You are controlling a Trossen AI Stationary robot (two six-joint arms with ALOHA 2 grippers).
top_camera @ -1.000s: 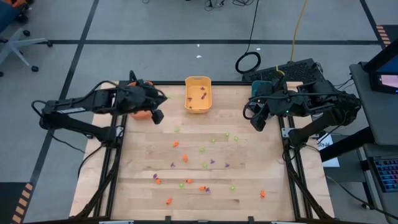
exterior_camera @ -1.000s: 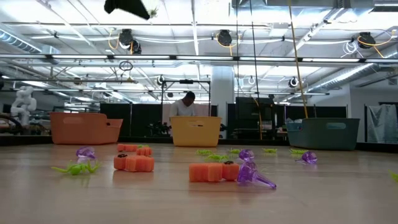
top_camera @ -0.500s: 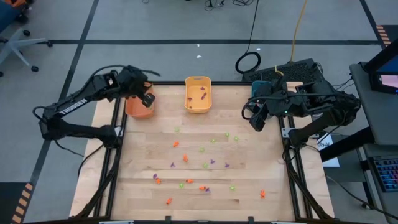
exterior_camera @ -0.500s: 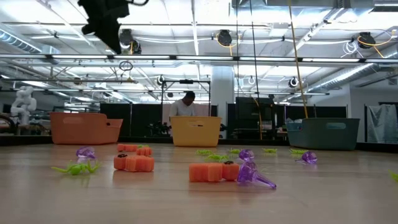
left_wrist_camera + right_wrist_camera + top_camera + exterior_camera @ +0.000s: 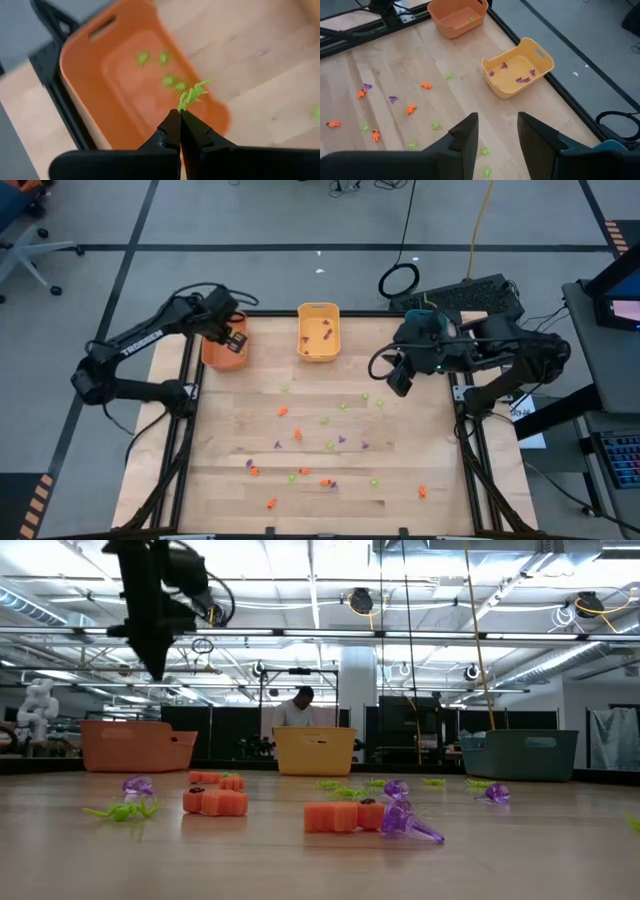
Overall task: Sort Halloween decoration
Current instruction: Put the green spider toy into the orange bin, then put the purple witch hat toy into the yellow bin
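Note:
My left gripper [image 5: 236, 340] [image 5: 179, 113] hangs over the orange bin [image 5: 221, 352] [image 5: 125, 85] at the table's far left, shut on a light green trinket [image 5: 193, 94]. Several green trinkets [image 5: 168, 80] lie in that bin. My right gripper [image 5: 398, 380] [image 5: 497, 134] stands open above the table's far right, with nothing between its fingers. Orange [image 5: 297, 434], green [image 5: 325, 420] and purple [image 5: 341, 439] trinkets lie scattered over the wooden table [image 5: 420, 450]. In the low view the left gripper [image 5: 156, 672] hangs high above the orange bin [image 5: 135, 746]. My left gripper pinches the green trinket by one end [image 5: 182, 106] between the free ends of its two fingers. The fingers slant steeply down from above. The rest of the trinket sticks out past the fingertips, lifted clear above the orange bin's floor.
A yellow bin [image 5: 318, 332] [image 5: 517, 68] with several purple trinkets stands at the far middle. A teal bin [image 5: 519, 753] stands at the far right, mostly under my right arm in the high view. Black frame rails [image 5: 188, 430] run along the table's sides.
My left gripper has swung from just right of the orange bin to above it, toward the table's far left. It has sunk and tipped to point steeply down, and it has stayed shut on the green trinket. My right gripper has drifted a little toward the table's middle.

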